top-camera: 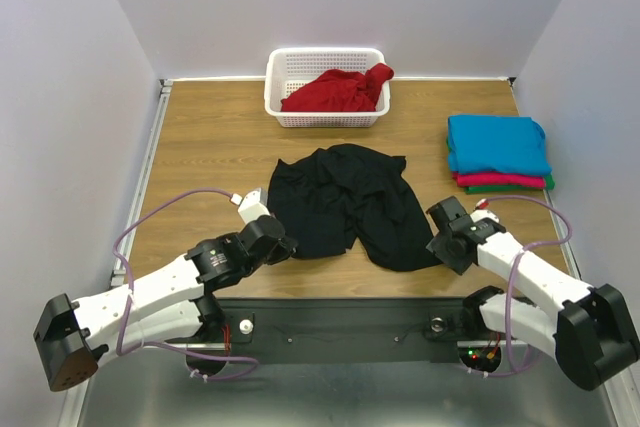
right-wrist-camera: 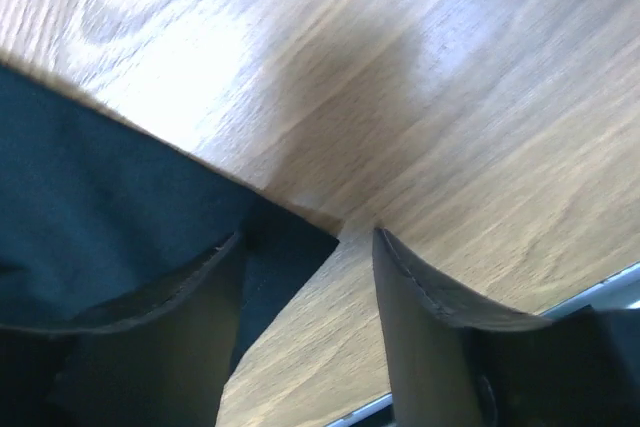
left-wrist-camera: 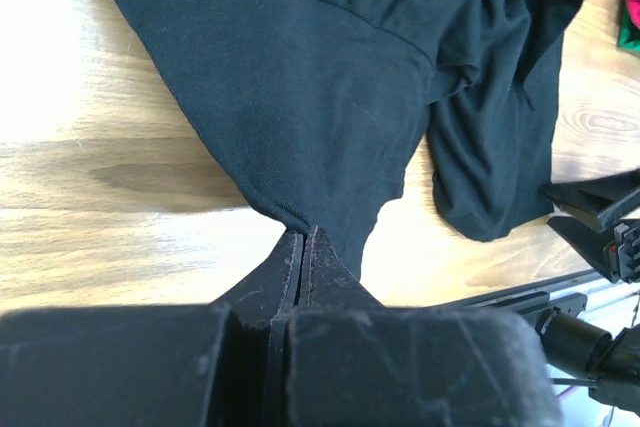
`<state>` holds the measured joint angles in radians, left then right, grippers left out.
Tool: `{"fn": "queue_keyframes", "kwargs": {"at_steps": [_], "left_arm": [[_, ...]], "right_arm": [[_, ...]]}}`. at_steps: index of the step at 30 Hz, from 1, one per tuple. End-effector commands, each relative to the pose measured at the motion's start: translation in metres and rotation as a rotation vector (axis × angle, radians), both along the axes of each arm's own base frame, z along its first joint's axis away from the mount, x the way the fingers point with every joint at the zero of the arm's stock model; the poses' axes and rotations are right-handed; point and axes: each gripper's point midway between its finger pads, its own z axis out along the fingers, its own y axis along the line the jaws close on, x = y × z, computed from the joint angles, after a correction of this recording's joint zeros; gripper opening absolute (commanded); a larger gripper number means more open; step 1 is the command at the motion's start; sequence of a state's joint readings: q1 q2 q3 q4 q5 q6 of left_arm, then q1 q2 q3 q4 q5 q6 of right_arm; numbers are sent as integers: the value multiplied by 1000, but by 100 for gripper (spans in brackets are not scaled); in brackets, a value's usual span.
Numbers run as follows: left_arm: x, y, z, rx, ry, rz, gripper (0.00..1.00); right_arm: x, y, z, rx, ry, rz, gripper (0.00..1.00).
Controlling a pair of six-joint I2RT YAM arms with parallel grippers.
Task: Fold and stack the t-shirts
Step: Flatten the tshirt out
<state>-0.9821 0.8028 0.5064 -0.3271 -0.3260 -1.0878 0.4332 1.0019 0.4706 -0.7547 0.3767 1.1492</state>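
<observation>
Reaching low, the left gripper (left-wrist-camera: pixel 303 239) pinches the black t-shirt (top-camera: pixel 345 202) hem; the right gripper (right-wrist-camera: pixel 310 237), part-open, seemingly straddles its corner.

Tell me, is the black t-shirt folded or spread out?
Spread out, though crumpled: the black t-shirt lies flat and wrinkled over the table, with no tidy folded edges.

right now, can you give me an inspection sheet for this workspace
surface: wooden table, black t-shirt lying crumpled mid-table
job's things: red t-shirt in the white basket at the back; folded stack, turquoise on top, at right
clutter: nothing seen
grippers: left gripper shut on the black t-shirt's edge; right gripper open, shirt corner between its jaws
cables: purple cables loop off both arms
surroundings: plain walls on three sides
</observation>
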Motion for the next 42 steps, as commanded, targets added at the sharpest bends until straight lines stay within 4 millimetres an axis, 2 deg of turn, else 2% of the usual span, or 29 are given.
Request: {"fn": "queue_keyframes", "kwargs": {"at_steps": [1, 2, 3, 8, 11, 14, 16, 17, 18, 19, 21, 22, 23, 24, 25, 26, 28, 29, 30, 31, 32, 35, 36, 38, 39, 40, 41, 42], "left_arm": [[3, 4, -1, -1, -16, 29, 0], [4, 5, -1, 4, -19, 37, 0], [3, 7, -2, 13, -14, 40, 0], [6, 9, 2, 9, -33, 55, 0], [7, 10, 5, 9, -41, 61, 0], [7, 13, 5, 15, -44, 71, 0], [8, 15, 7, 14, -47, 77, 0], [9, 14, 12, 6, -58, 79, 0], [11, 13, 21, -8, -73, 82, 0], [11, 14, 21, 0, -74, 78, 0], [15, 13, 42, -15, -119, 75, 0], [17, 13, 52, -18, -140, 74, 0], [23, 12, 79, -54, -188, 87, 0], [24, 15, 91, -41, -213, 86, 0], [26, 17, 109, -57, -249, 90, 0], [31, 20, 145, -98, -309, 111, 0], [33, 25, 187, -146, -391, 124, 0], [33, 33, 225, -170, -473, 118, 0], [32, 35, 249, -210, -525, 119, 0], [31, 39, 269, -231, -568, 117, 0], [26, 48, 304, -250, -643, 112, 0], [19, 65, 355, -276, -744, 115, 0], [11, 79, 386, -324, -789, 135, 0], [5, 89, 409, -347, -827, 137, 0], [-4, 102, 432, -369, -871, 141, 0], [-6, 107, 440, -378, -883, 149, 0], [-13, 119, 457, -409, -911, 166, 0], [-16, 126, 462, -403, -924, 173, 0]], "right_arm": [[11, 8, -10, 9, 5, 12, 55], [11, 9, -14, 11, 19, 18, 52], [10, 13, -15, 26, 31, 27, 45], [8, 23, -24, 86, 30, 50, 32], [13, 27, -21, 104, 5, 61, 28], [17, 26, -17, 94, -16, 70, 19], [24, 26, -10, 89, -49, 74, 3], [28, 25, -5, 81, -73, 75, 0], [40, 27, 10, 83, -130, 86, 0], [45, 29, 18, 85, -149, 97, 0], [62, 32, 49, 91, -256, 113, 1], [76, 35, 76, 97, -333, 128, 0], [82, 35, 102, 109, -417, 126, 0], [94, 32, 136, 94, -509, 126, 0], [97, 30, 156, 88, -563, 125, 0], [101, 27, 179, 82, -622, 120, 0], [105, 15, 222, 34, -730, 102, 1], [107, 12, 264, 40, -815, 89, 1], [108, 8, 280, 16, -845, 85, 0], [107, 5, 301, 19, -886, 78, 1], [105, 3, 334, 36, -953, 67, 0], [98, -7, 380, 14, -1043, 47, 0], [91, -16, 409, 8, -1104, 13, 0], [81, -29, 434, -22, -1157, -19, 0], [71, -40, 455, -34, -1202, -61, 0], [63, -48, 467, -51, -1228, -73, 0], [56, -53, 477, -58, -1251, -86, 0], [50, -58, 485, -65, -1269, -97, 0]]}}
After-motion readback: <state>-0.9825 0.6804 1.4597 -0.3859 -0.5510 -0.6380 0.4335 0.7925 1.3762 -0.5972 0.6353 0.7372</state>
